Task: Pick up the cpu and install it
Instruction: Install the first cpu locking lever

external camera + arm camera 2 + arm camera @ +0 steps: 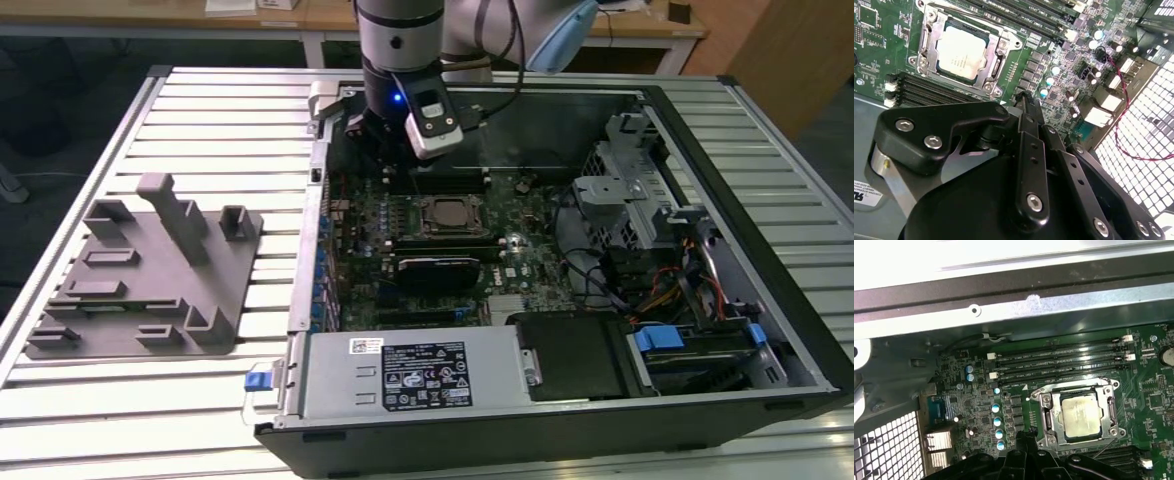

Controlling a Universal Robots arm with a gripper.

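- Power supply (414, 372): a grey box with a label, at the near edge of the open case (561, 432) in the exterior view. A black drive bay (581, 355) sits just beside it toward the exterior view's right.
- Board (527, 262): green, lying flat on the floor of the case, beyond the power supply.
- Fixture (147, 270): grey plastic blocks on the slatted table (200, 110), outside the case on the exterior view's left and well apart from the board.
- Cpu (445, 213) (961, 54) (1080, 416): it lies flat in the socket (1046, 412) near the middle of the board with its silver top facing up. The socket's metal frame surrounds it, and nothing touches it.
- Memory slots (1064, 357): long dark rows just beyond the socket in the exterior view.
- Gripper (1024, 99) (1026, 432): its black fingers (1030, 150) are pressed together at the tips and hold nothing. In both wrist views the tips hang over the board, just off a corner of the socket and clear of the cpu.
- Arm (398, 40): it comes down into the far part of the case, over the memory slots.
- Mesh wall (1149, 130): part of the case, beside the board's edge, with a thin red wire (1124, 100) running in front of it.
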